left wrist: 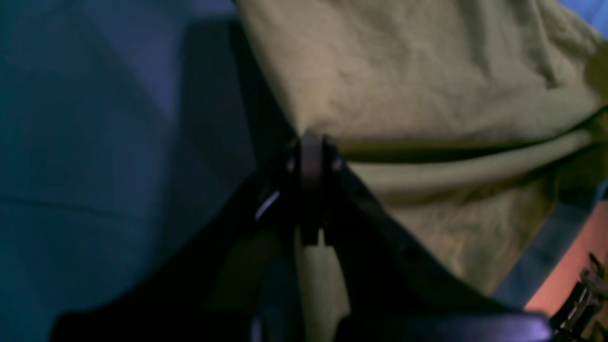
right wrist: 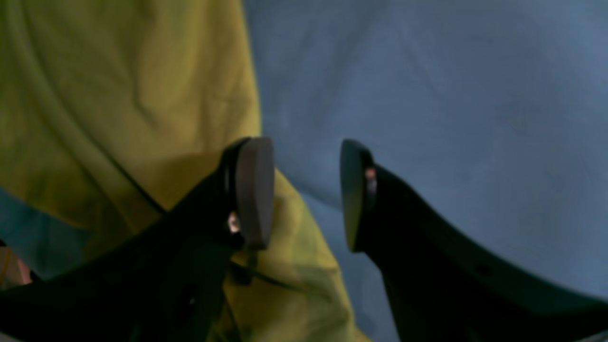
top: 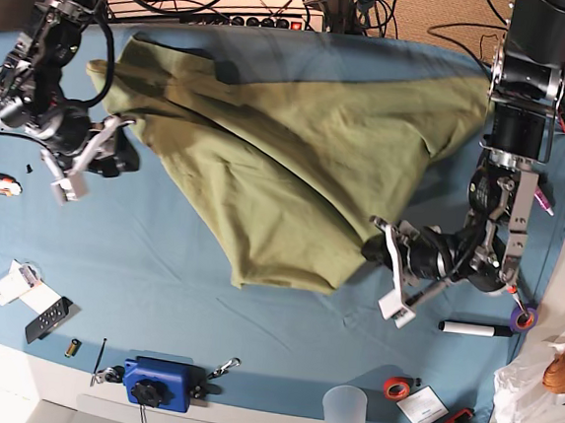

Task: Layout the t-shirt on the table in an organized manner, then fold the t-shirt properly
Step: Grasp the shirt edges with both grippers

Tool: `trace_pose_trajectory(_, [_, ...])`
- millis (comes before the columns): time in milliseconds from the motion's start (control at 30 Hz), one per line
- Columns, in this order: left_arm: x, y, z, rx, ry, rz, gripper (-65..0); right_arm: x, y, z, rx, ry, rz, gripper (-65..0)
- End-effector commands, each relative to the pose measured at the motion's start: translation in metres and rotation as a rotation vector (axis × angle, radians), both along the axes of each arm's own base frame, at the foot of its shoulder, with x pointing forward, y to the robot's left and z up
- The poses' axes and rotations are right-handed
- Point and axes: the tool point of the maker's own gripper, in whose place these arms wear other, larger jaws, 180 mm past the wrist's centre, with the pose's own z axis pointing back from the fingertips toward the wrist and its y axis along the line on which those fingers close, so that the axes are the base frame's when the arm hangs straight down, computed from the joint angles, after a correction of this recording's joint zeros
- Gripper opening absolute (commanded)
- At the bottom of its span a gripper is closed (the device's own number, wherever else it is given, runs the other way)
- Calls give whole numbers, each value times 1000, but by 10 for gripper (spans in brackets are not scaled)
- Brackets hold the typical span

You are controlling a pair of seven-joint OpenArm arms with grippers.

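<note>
Olive-green cotton, one item: the t-shirt (top: pixel 297 163), lying bunched and diagonal across the far half of the worktop (top: pixel 204 314), from the far-left corner toward the right edge, with a point of cloth reaching toward the middle. Matte weave, soft creases, layers doubled over one another; no sleeve or collar laid out that I can make out.

Progress, as I judge it: layout not finished, folding not begun. The cloth needs spreading flat and squaring to the worktop edges before any fold.

Left of the base view: my right gripper (top: pixel 98 151), black, with flat oval pads, parted and grasping nothing, just beside the shirt's left border over bare teal cover.

Worktop cover: smooth teal-blue cloth, faintly rippled, pale rounded edge at the near side.

Right of the base view: my left gripper (top: pixel 386 248), clenched on the shirt's near-right edge; the wrist view shows fabric pinched between the pads and puckering from that point.
</note>
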Motion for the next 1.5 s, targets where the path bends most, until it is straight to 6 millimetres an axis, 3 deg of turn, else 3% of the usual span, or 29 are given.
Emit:
trace_pose_trajectory(0, [15, 4, 23, -9, -64, 3, -650, 6, 4, 8, -8, -33, 24, -416])
trace_pose_trajectory(167, [17, 15, 24, 24, -64, 10, -650, -2, 28, -16, -80, 35, 122, -416])
trace_pose_trajectory(500, [14, 73, 19, 149, -42, 65, -650, -12, 45, -42, -207, 90, 213, -416])
trace_pose_trajectory(733, [-7, 80, 3, 159, 40, 40, -650, -28, 51, -56, -214, 131, 241, -416])
trace_pose_trajectory(900, [-23, 91, -4, 195, 49, 43, -650, -20, 56, -49, -184, 76, 236, -416])
trace_pose_trajectory(1200, [-35, 115, 23, 114, -45, 149, -650, 26, 78, -14, -120, -111, 216, -415])
trace_pose_trajectory(1300, [-42, 123, 21, 101, -39, 178, -485, 30, 80, -10, -114, -124, 217, -413])
trace_pose_trajectory(1367, [-45, 131, 20, 96, -36, 210, -405, 31, 80, -9, -118, -126, 218, -372])
trace_pose_trajectory(1467, [-45, 148, 30, 82, -57, 286, -388, 35, 80, -5, -116, -142, 217, -322])
